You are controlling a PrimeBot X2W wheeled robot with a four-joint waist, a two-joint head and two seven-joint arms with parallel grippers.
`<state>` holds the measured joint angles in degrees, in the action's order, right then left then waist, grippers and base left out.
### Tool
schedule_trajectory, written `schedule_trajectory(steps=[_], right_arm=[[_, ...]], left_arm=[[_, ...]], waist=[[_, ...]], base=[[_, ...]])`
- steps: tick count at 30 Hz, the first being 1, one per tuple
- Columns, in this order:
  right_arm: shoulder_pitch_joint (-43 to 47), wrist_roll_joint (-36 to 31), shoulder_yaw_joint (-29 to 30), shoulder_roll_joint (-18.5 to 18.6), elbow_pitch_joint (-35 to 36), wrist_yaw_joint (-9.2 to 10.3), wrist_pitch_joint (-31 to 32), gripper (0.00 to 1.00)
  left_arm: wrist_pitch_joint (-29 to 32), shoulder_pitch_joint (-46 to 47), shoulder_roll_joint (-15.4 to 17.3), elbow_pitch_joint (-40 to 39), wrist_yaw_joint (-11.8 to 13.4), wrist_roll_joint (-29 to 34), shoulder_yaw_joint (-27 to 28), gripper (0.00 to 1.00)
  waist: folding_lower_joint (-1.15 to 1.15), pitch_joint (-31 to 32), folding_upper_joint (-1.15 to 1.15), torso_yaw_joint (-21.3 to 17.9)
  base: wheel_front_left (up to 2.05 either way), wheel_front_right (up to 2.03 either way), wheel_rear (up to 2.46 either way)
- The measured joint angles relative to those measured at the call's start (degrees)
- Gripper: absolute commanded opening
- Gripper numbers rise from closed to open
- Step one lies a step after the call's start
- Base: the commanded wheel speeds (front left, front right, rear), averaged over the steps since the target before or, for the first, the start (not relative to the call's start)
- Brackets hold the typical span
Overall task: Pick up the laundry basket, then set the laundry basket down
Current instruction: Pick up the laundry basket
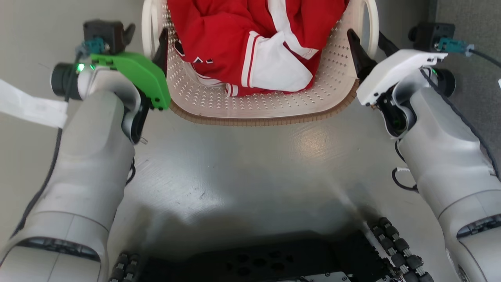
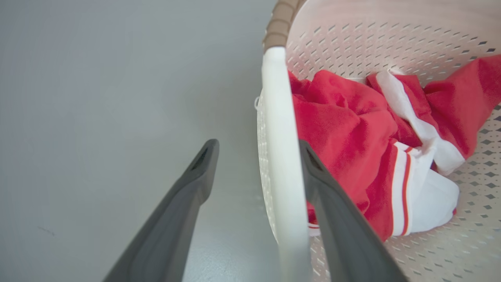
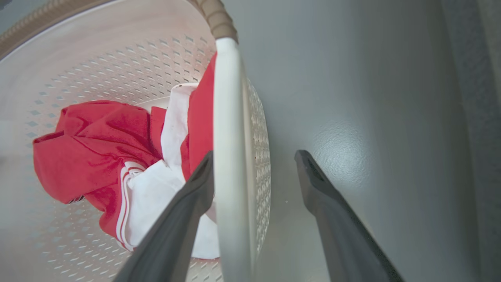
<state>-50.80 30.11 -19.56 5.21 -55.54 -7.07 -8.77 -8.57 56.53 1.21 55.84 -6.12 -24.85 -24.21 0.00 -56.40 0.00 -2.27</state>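
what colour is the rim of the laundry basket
Brown, woven-look; the laundry basket rim shows best in the head view.

The left tool (image 2: 257, 150) and right tool (image 3: 254, 156) each straddle a laundry basket (image 1: 258, 105) handle, fingers spread. Grey floor (image 1: 250, 164) lies open outside; a red-and-white garment (image 1: 235, 43) crowds inside.

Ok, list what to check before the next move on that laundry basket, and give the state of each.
1. Left gripper astride the laundry basket's left handle, one finger inside, one outside: ok.
2. Right gripper astride the right handle the same way: ok.
3. Jaws closed on the handles: not ok, both are open.
4. Red and white garment clear of the inner fingers: cannot tell, it lies close to both.
5. Basket resting flat on the floor: ok.
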Motion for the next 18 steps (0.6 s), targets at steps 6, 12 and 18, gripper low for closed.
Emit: schedule_trajectory(steps=[6,12,18], right_arm=[[-1.99,0.73,-0.94,-0.37,-1.22,-0.01,-0.35,1.0],[-2.81,1.26,-1.75,-0.7,-2.6,-0.01,-0.79,1.0],[-3.85,1.77,-3.09,-0.89,-3.15,-0.05,-1.8,0.0]], left_arm=[[0.04,1.87,0.0,1.64,-0.16,-1.16,-0.87,1.0],[0.29,2.13,0.0,3.12,-0.16,-2.24,-1.74,0.82],[0.22,3.06,-0.42,3.61,-0.75,-3.46,-2.56,0.0]], waist=[[0.0,-1.43,0.0,-0.42],[0.0,-1.77,0.0,-0.61],[0.0,-1.85,0.0,-0.76]], base=[[0.0,0.0,0.0],[0.0,0.0,0.0],[0.0,0.0,0.0]])
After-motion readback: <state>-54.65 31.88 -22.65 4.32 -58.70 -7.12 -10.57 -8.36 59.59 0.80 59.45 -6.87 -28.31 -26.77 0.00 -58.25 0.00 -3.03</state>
